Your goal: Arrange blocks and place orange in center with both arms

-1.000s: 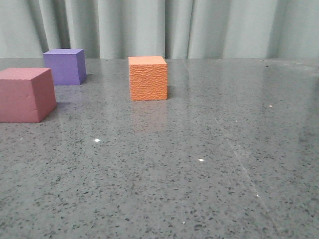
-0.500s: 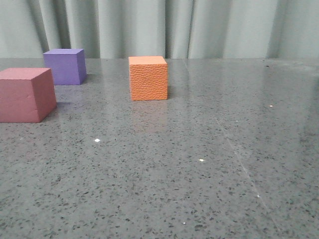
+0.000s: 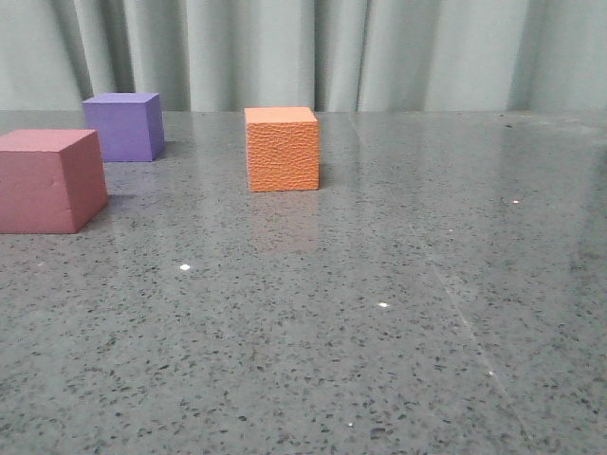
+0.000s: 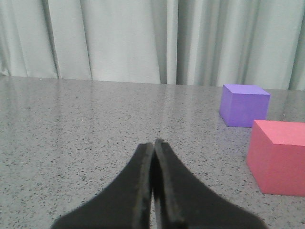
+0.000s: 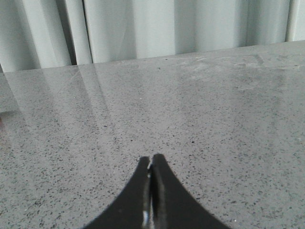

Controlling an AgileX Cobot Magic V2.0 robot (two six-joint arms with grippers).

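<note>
Front view: the orange cube (image 3: 282,149) stands upright on the speckled grey table (image 3: 379,332), its pebbled face toward the camera; as a cube it has no long axis. The purple cube (image 3: 122,126) sits well left of it, farther back; the red-pink cube (image 3: 49,180) lies left and nearer.

Left wrist view: the left gripper (image 4: 154,145) has its fingers pressed together, empty, with the purple cube (image 4: 243,105) just behind the red-pink cube (image 4: 279,163).

Right wrist view: the right gripper (image 5: 151,160) is likewise closed on nothing over bare table (image 5: 214,119).

A speckled grey polished stone table (image 3: 379,332) spreads wide; pale grey-green pleated curtains (image 3: 379,52) hang along its far edge
</note>
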